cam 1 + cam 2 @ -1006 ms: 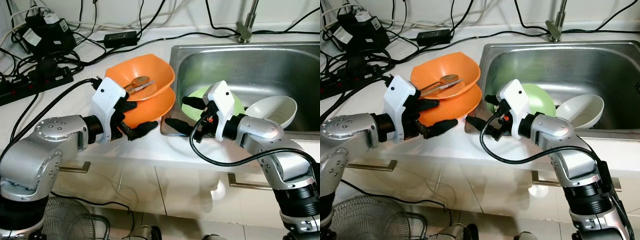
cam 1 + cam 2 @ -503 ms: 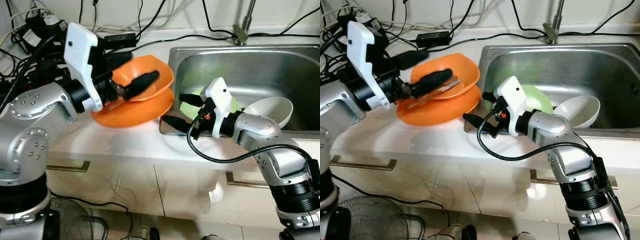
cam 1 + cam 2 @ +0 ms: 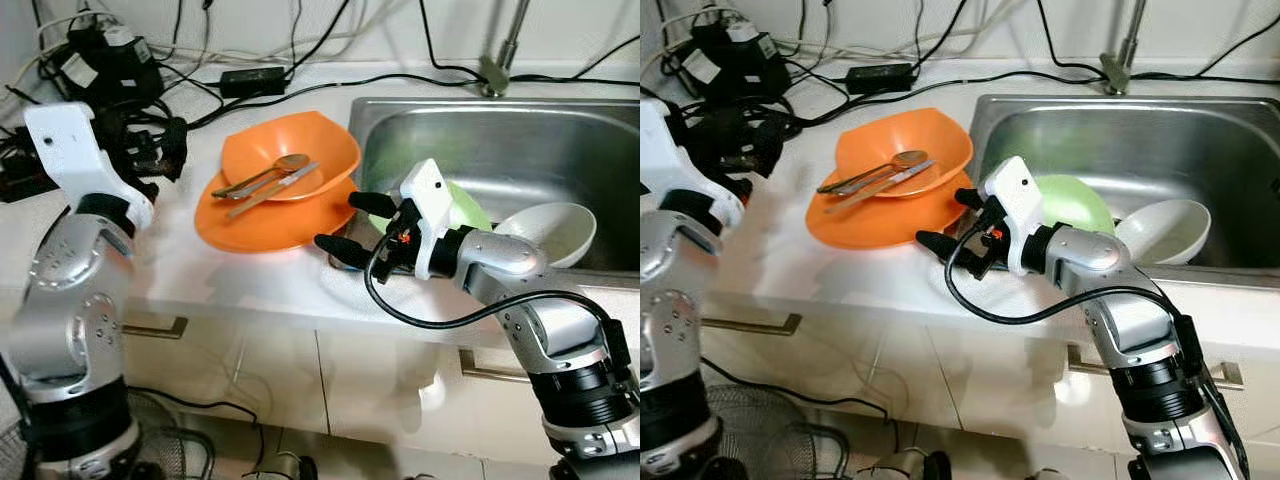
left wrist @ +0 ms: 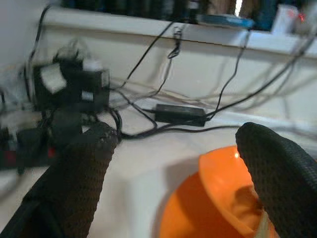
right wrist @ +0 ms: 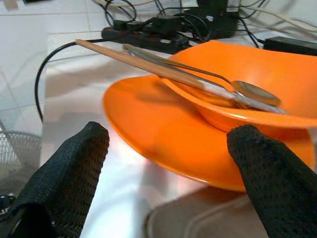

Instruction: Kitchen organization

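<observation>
In the left eye view, an orange bowl (image 3: 290, 165) was seen resting on an orange plate (image 3: 262, 217) on the white surface (image 3: 230, 280), just beside the steel sink (image 3: 500, 140). A spoon (image 3: 262, 176) and a knife (image 3: 272, 189) lay across the bowl. The right pincer (image 3: 345, 222) was held at the sink's near corner, close to the plate's rim, its fingers apart and empty. A green bowl (image 3: 468, 207) and a white bowl (image 3: 545, 226) sat inside the sink.

In the right eye view, the left arm was raised at the surface's left end, near a tangle of black cables (image 3: 735, 130).

In the left wrist view, the left pincer (image 4: 173, 173) was shown with its fingers spread wide, holding nothing, above the surface beside the orange bowl.

In the right wrist view, the right pincer's fingers (image 5: 74, 168) were seen spread either side of the plate's edge, not touching it.
</observation>
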You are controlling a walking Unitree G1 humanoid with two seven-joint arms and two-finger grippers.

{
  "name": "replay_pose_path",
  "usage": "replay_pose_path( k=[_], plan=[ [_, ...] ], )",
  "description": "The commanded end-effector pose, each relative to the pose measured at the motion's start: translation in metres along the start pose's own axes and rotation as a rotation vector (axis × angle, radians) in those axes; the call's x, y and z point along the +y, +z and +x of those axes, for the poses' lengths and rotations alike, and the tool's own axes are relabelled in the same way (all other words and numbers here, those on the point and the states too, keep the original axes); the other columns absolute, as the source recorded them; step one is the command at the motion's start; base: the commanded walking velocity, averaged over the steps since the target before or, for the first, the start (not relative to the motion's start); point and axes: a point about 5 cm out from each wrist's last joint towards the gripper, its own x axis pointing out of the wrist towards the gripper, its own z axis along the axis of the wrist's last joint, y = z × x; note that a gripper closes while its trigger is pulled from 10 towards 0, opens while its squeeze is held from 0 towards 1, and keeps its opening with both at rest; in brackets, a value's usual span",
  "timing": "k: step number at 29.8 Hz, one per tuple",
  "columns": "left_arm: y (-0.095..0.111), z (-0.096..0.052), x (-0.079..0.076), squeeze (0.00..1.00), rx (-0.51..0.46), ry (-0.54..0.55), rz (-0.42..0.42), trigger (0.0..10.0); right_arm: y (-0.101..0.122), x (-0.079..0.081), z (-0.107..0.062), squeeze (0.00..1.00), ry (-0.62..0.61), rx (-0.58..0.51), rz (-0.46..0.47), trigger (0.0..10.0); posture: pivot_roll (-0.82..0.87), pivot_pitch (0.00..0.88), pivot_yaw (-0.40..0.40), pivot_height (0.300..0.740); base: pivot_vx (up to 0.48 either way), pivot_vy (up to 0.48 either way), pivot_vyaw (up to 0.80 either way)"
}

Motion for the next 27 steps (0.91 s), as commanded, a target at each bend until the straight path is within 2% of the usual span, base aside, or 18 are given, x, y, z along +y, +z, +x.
replay_pose_path(
  k=[1,4,7,9,11,14,15,16,20,27],
  plan=[
    [-0.005,-0.004,-0.005,0.00,0.024,-0.011,-0.086,10.0,0.001,0.003,0.002,0.00,0.015,-0.007,-0.017,10.0,0.01,0.062,0.122,0.740,0.000,0.000,0.00],
    [-0.008,-0.008,-0.013,0.00,0.007,-0.070,-0.176,10.0,0.000,0.003,0.003,0.00,0.012,-0.004,-0.017,10.0,0.01,0.063,0.122,0.740,0.000,0.000,0.00],
    [-0.003,-0.018,-0.024,0.00,-0.067,-0.174,-0.120,10.0,-0.002,0.004,0.004,0.00,0.012,-0.004,-0.016,10.0,0.01,0.061,0.123,0.740,0.000,0.000,0.00],
    [-0.006,-0.021,-0.028,0.00,-0.064,-0.199,-0.098,10.0,-0.002,0.004,0.005,0.00,0.013,-0.004,-0.015,10.0,0.01,0.060,0.124,0.740,0.000,0.000,0.00],
    [-0.016,-0.028,-0.031,0.00,-0.053,-0.215,-0.034,10.0,-0.001,0.004,0.006,0.00,0.011,-0.009,-0.014,10.0,0.02,0.059,0.125,0.740,0.000,0.000,0.00],
    [-0.022,-0.034,-0.031,0.00,-0.082,-0.235,0.151,10.0,-0.001,0.004,0.008,0.00,0.008,-0.014,-0.013,10.0,0.02,0.056,0.126,0.740,0.000,0.000,0.00],
    [-0.022,-0.034,-0.031,0.00,-0.082,-0.235,0.151,10.0,-0.001,0.004,0.008,0.00,0.008,-0.014,-0.013,10.0,0.02,0.056,0.126,0.740,0.000,0.000,0.00],
    [-0.029,-0.038,-0.028,0.00,-0.098,-0.228,0.260,10.0,-0.001,0.003,0.008,0.00,0.008,-0.015,-0.013,10.0,0.02,0.056,0.126,0.740,0.000,0.000,0.00],
    [-0.045,-0.044,-0.014,0.00,-0.085,-0.164,0.316,10.0,-0.001,0.004,0.009,0.00,0.008,-0.016,-0.014,10.0,0.01,0.055,0.124,0.740,0.000,0.000,0.00],
    [-0.059,-0.048,-0.016,0.00,-0.116,-0.189,0.409,10.0,0.000,0.002,0.009,0.00,0.005,-0.019,-0.015,10.0,0.00,0.052,0.108,0.740,0.000,0.000,0.00]
  ],
)
